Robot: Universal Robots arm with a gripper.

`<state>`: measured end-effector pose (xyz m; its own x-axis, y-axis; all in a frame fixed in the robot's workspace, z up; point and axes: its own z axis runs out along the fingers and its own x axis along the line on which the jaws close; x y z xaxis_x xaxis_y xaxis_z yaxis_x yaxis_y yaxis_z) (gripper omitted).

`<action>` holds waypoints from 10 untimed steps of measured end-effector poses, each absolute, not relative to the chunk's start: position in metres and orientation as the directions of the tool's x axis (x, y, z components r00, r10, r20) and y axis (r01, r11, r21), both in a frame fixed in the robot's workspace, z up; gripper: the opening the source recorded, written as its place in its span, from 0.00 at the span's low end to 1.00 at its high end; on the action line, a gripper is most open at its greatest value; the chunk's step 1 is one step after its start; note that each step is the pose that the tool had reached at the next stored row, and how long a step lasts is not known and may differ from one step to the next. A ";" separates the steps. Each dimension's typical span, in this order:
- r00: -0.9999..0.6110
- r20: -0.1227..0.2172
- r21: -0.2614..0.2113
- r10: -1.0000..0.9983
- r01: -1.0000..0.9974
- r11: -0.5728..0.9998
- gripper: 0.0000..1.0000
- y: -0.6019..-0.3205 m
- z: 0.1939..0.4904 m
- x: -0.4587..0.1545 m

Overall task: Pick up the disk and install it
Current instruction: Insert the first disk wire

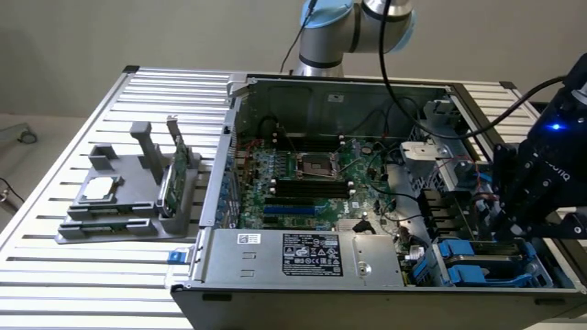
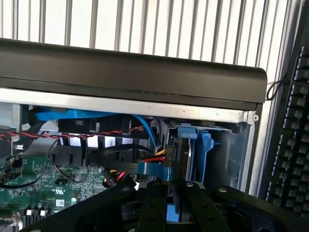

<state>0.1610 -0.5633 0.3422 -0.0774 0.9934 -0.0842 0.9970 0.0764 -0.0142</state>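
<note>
1. Disk in its bright blue frame sits at the corner slot of the big computer box, not out on the worktop.
2. It stands on its thin edge. In the wrist view, one narrow side and the blue rim face us.
3. The hand is right at the near end of the disk. Its two dark fingers are close together, with a bit of blue between them. I think the hand is pinching the thin blue tab of the disk's frame, with only a small gap.
4. The disk lies straight out in front of the hand. Its long side runs away from the hand, deep into the slot, toward the wall of the box.
5. From the wrist view, I cannot tell if the disk is pushed all the way in. It looks partly in the slot.
6. In the exterior view, the hand hangs low over the box corner on the exterior view's right. It is just above two more blue holders.
7. Red, black and blue wires bunch up just beside the disk, on the side of the green board. They are very near the fingers.
8. The grey tray with the small square chip is well apart from the hand, on the exterior view's left.
</note>
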 end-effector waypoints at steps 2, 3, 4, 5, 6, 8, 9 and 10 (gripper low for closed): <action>-0.072 -0.085 -0.012 0.994 0.997 0.071 0.17 -0.565 0.342 0.161; -0.071 -0.085 -0.011 0.994 0.997 0.070 0.17 -0.565 0.342 0.161; -0.071 -0.085 -0.011 0.994 0.997 0.070 0.17 -0.567 0.342 0.161; -0.070 -0.085 -0.010 0.994 0.998 0.070 0.17 -0.568 0.342 0.160; -0.070 -0.085 -0.009 0.994 0.998 0.070 0.17 -0.570 0.342 0.160; -0.070 -0.085 -0.006 0.994 0.998 0.070 0.17 -0.572 0.342 0.158; -0.070 -0.085 -0.004 0.994 0.998 0.070 0.17 -0.573 0.342 0.157; -0.070 -0.084 -0.002 0.994 0.998 0.070 0.17 -0.574 0.342 0.154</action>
